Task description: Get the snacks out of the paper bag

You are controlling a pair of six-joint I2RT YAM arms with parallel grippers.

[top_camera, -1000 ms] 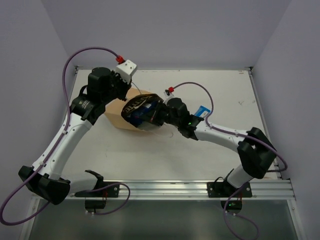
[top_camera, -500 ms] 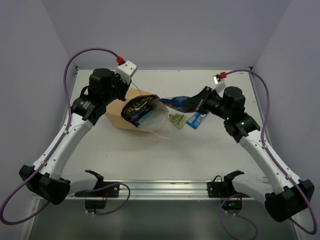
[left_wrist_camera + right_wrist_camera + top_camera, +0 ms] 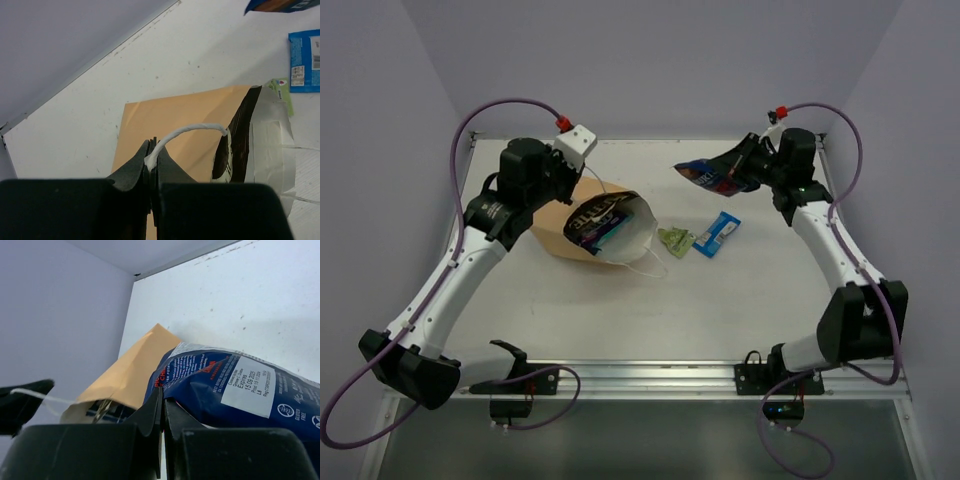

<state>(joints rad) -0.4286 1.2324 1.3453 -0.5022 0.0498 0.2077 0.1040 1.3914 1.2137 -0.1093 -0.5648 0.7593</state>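
Observation:
The tan paper bag (image 3: pixel 558 228) lies on its side at left centre, white mouth facing right. A brown snack bag (image 3: pixel 594 214) and a blue one show inside the mouth. My left gripper (image 3: pixel 582 181) hangs above the bag, shut on its white string handle (image 3: pixel 192 131); in the left wrist view (image 3: pixel 152 157) the string is pinched between the tips. My right gripper (image 3: pixel 748 166) is raised at the back right, shut on the edge of a dark-blue chip bag (image 3: pixel 704 175), also close up in the right wrist view (image 3: pixel 235 390). A blue-white packet (image 3: pixel 717 234) and a small green wrapper (image 3: pixel 674 240) lie on the table.
The bag's second string handle (image 3: pixel 651 268) lies loose on the white table (image 3: pixel 620 310) in front of the mouth. Grey walls close the back and sides. A metal rail (image 3: pixel 650 378) with the arm bases runs along the near edge.
My right gripper has pulled the dark-blue chip bag out of the paper bag's mouth and carried it up to the back right. The green wrapper now lies exposed. The left arm has held still.

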